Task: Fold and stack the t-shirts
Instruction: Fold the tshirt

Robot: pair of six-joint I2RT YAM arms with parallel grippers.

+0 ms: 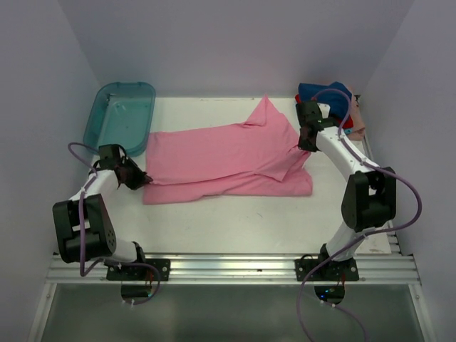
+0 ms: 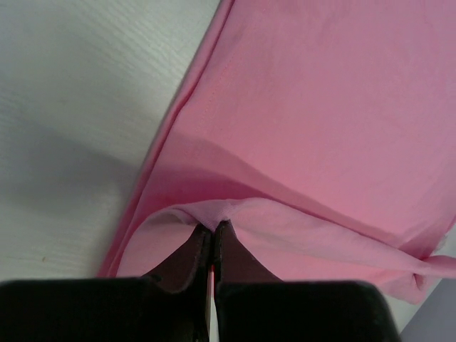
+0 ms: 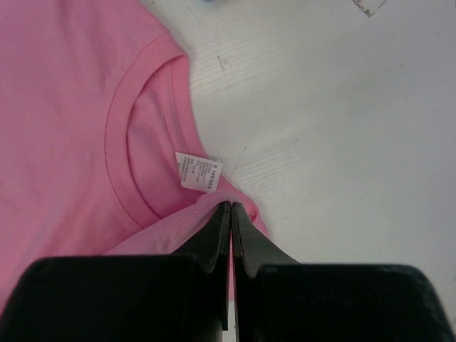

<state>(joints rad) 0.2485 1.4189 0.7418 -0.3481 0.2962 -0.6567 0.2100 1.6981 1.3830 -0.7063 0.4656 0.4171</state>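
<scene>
A pink t-shirt (image 1: pixel 228 158) lies spread across the middle of the white table, one sleeve pointing to the back. My left gripper (image 1: pixel 144 179) is shut on the shirt's left hem edge (image 2: pixel 214 212), lifting a fold of cloth. My right gripper (image 1: pixel 305 146) is shut on the shirt's right end beside the collar (image 3: pixel 121 153), near the small white tag (image 3: pixel 198 172). Other t-shirts, navy blue (image 1: pixel 322 92), red and pale peach (image 1: pixel 358 125), sit heaped at the back right corner behind the right arm.
A translucent teal plastic tub (image 1: pixel 120 117) stands at the back left, close to the left arm. White walls close the table on three sides. Bare tabletop (image 1: pixel 228 224) lies in front of the shirt, and a metal rail (image 1: pixel 228 268) runs along the near edge.
</scene>
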